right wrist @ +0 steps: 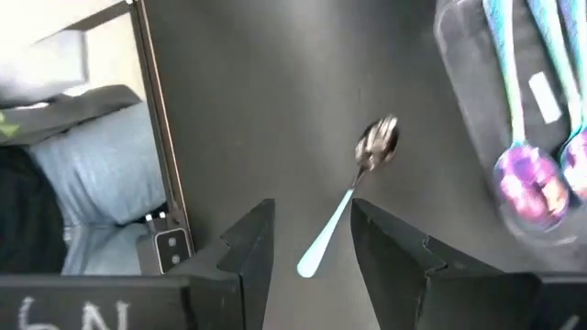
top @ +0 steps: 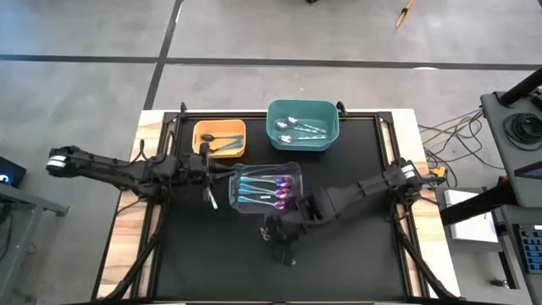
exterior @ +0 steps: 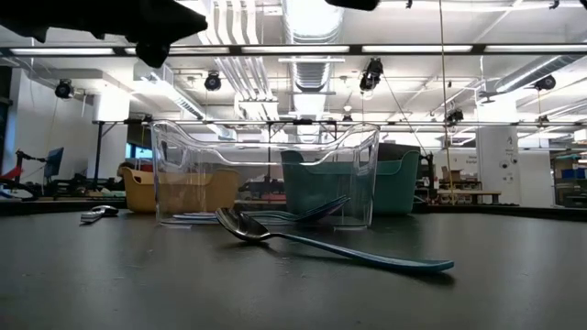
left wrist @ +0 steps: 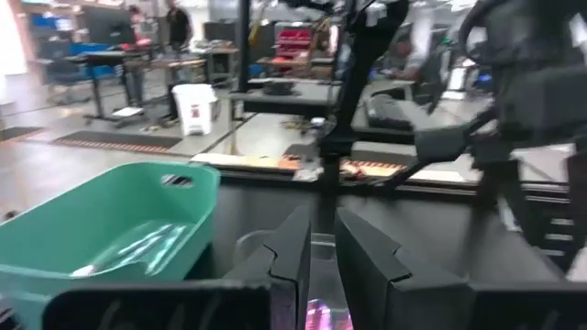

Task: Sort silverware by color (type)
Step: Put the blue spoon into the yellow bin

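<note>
Right tool (right wrist: 310, 240) open above lone silver-bowled spoon (right wrist: 347, 202) on desk (top: 356, 254), at 6 o'clock of clear bin (top: 292, 169); centre fingers across handle, descend squarely; left tool (left wrist: 316, 266) narrow, apparently empty.

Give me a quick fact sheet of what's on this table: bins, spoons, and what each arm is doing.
clear bin: centre of the table, holds purple-bowled spoons
orange bin: back left, dark spoons inside
teal bin: back centre, silver spoons inside
loose spoon: lies on the black mat in front of the clear bin
right gripper: open, above the loose spoon's handle
left gripper: beside the clear bin's left edge, fingers nearly together
</note>
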